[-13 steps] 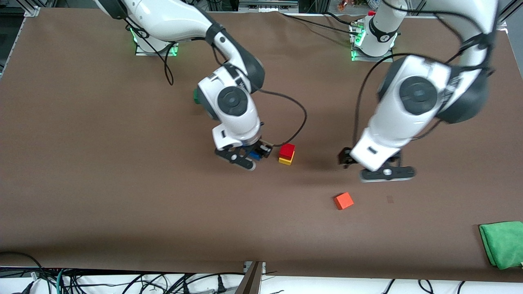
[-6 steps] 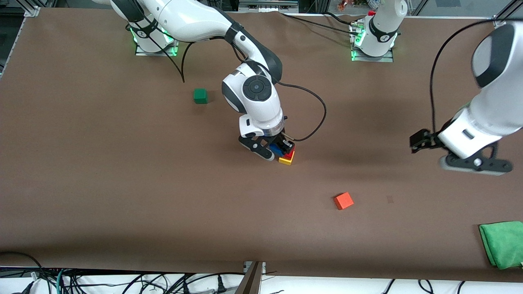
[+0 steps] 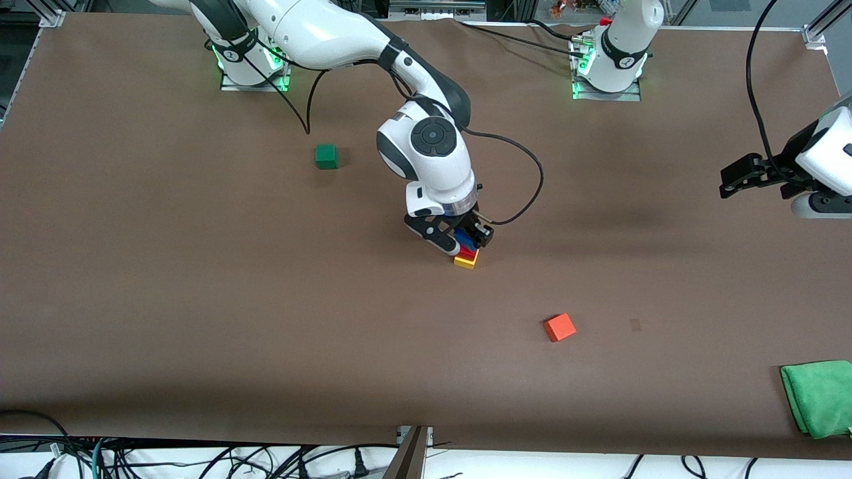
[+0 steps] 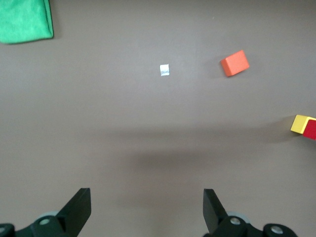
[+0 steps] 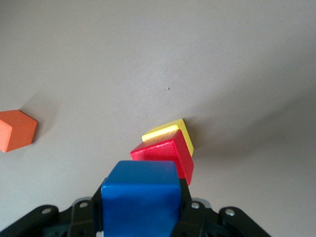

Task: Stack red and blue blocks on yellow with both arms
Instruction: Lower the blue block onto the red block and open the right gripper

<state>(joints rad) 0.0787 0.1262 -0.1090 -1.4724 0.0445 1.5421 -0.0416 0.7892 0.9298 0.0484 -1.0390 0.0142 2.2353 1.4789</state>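
The red block (image 3: 469, 253) sits on the yellow cube (image 3: 466, 261) near the table's middle. Both show in the right wrist view, red (image 5: 165, 154) on yellow (image 5: 175, 132), and at the edge of the left wrist view, yellow (image 4: 299, 124). My right gripper (image 3: 464, 241) is shut on the blue block (image 5: 140, 197) and holds it just above the red block; in the front view the blue block (image 3: 462, 237) is partly hidden by the fingers. My left gripper (image 4: 147, 212) is open and empty, raised over the left arm's end of the table (image 3: 759, 176).
An orange cube (image 3: 560, 327) lies nearer the front camera than the stack. A dark green cube (image 3: 325, 156) lies toward the right arm's end. A green cloth (image 3: 819, 397) lies at the front corner of the left arm's end. A small white scrap (image 4: 165, 70) lies on the table.
My right gripper carried the blue block sideways from beside the stack to over the red block. My left arm drew away from the middle toward its own end of the table.
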